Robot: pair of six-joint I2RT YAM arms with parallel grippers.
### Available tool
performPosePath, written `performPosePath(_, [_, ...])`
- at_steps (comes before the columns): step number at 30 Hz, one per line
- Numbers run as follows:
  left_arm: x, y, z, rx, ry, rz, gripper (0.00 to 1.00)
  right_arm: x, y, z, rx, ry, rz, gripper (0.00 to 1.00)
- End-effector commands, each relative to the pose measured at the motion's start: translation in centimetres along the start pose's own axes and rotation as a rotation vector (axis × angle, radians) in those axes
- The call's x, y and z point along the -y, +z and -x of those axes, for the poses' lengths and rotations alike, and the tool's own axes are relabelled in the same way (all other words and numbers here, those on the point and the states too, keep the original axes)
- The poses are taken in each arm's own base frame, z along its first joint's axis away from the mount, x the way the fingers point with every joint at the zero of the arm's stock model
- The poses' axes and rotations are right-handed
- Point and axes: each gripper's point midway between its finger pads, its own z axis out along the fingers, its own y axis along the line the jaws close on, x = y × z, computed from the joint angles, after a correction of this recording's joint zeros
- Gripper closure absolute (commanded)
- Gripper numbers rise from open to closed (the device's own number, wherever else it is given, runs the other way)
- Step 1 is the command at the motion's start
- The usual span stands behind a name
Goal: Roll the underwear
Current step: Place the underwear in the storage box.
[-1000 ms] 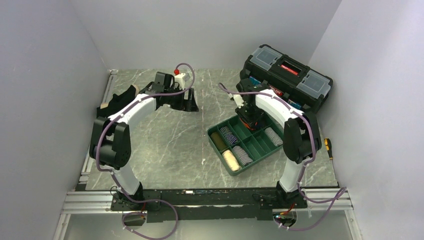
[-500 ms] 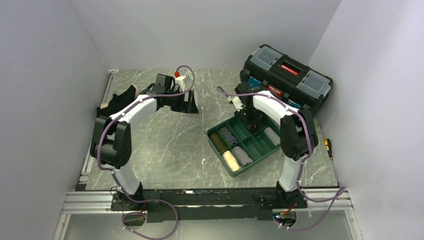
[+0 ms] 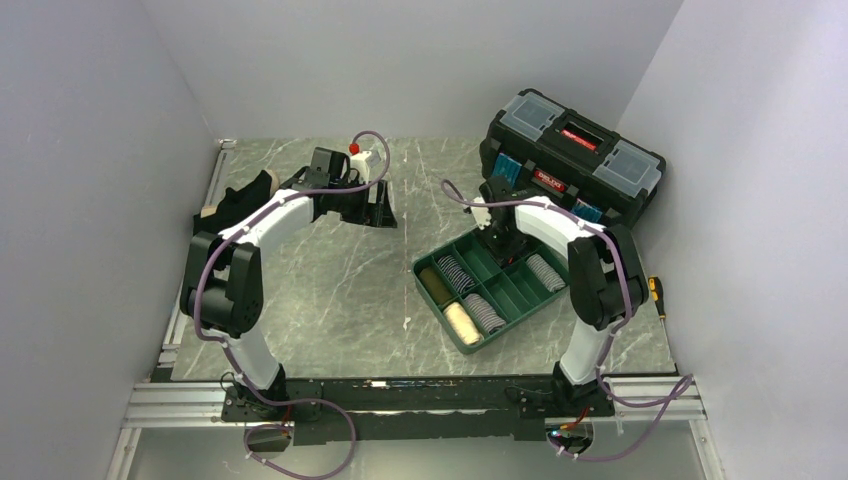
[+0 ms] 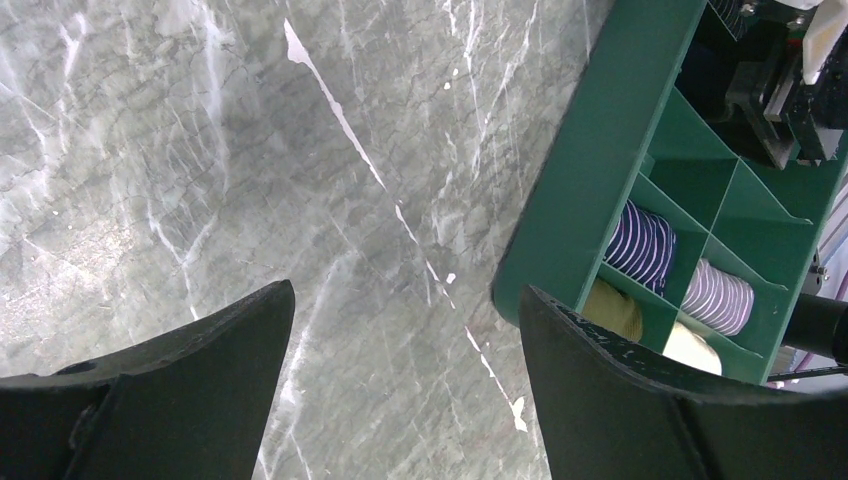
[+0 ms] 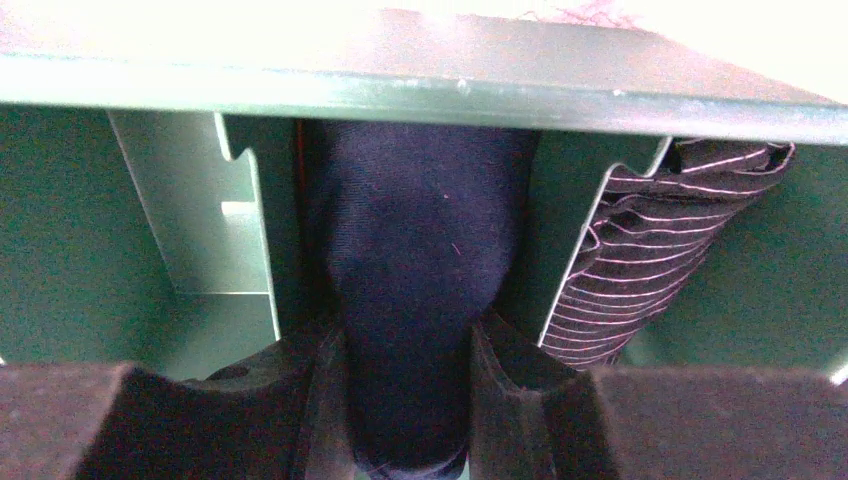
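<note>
**Item:** dark navy underwear, 1 piece, rolled.

**Location:** We find it in a far compartment of the green tray. It sits between 2 slotted dividers, close under the tray's far wall.

**Condition:** The cloth is smooth and finely ribbed. It forms a compact, rounded bundle with no loose end showing. We cannot tell whether its lower end touches the tray floor.

**Neighbour:** striped underwear, dark with thin pale stripes. It lies in the compartment just beside, past 1 divider, and its folds are looser.

**Other stock:** From above we count 5 rolls showing in the tray, some striped, 1 olive and 1 cream.

**Right tool**: narrow. Its 2 fingers press against either side of the dark navy underwear and hold it.

**Left tool**: wide, holding nothing. It hangs over bare counter off the tray's left side, apart from the tray's contents.

**Step in hand:** In our judgement this piece is already rolled, and the step is stowing it in its compartment.

**Next move:** We judge that it calls for seating the roll fully. The fingers then part only enough to free the cloth. The lift should go straight up between the dividers, so that the roll neither follows the tool nor unwinds.
</note>
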Motion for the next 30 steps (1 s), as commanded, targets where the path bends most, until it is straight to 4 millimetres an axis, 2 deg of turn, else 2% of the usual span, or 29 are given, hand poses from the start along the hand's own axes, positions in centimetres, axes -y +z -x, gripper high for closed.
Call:
performPosePath(1, [1.1, -1.6, 2.1, 0.064, 0.057, -0.006, 0.13, -1.2, 0.6, 1.1, 0.090, -0.014, 0.050, 0.97])
performPosePath(7, [1.0, -1.7, 2.1, 0.067, 0.064, 0.000, 0.12, -1.2, 1.4, 1.2, 0.110, -0.011, 0.072, 0.93])
performPosePath(9, [0.9, -1.7, 2.1, 0.065, 0.064, 0.001, 0.12, -1.3, 1.9, 1.0, 0.098, -0.010, 0.077, 0.88])
performPosePath(13, [1.0, -1.8, 2.3, 0.067, 0.069, 0.003, 0.12, -1.5, 3.0, 0.3, 0.071, -0.007, 0.085, 0.86])
performPosePath(17, [1.0, -1.8, 2.5, 0.068, 0.074, 0.005, 0.13, -1.3, 2.8, 0.3, 0.077, -0.008, 0.072, 0.80])
performPosePath(24, [1.0, -1.9, 2.6, 0.071, 0.079, 0.005, 0.12, -0.6, 0.1, 1.9, 0.137, -0.013, 0.049, 0.49])
performPosePath(28, [1.1, -1.9, 2.6, 0.072, 0.078, 0.002, 0.12, -0.3, -0.9, 2.5, 0.155, -0.013, 0.041, 0.36])
performPosePath(30, [1.1, -1.9, 2.6, 0.070, 0.079, 0.001, 0.12, -0.1, -1.1, 2.7, 0.158, -0.014, 0.035, 0.34])
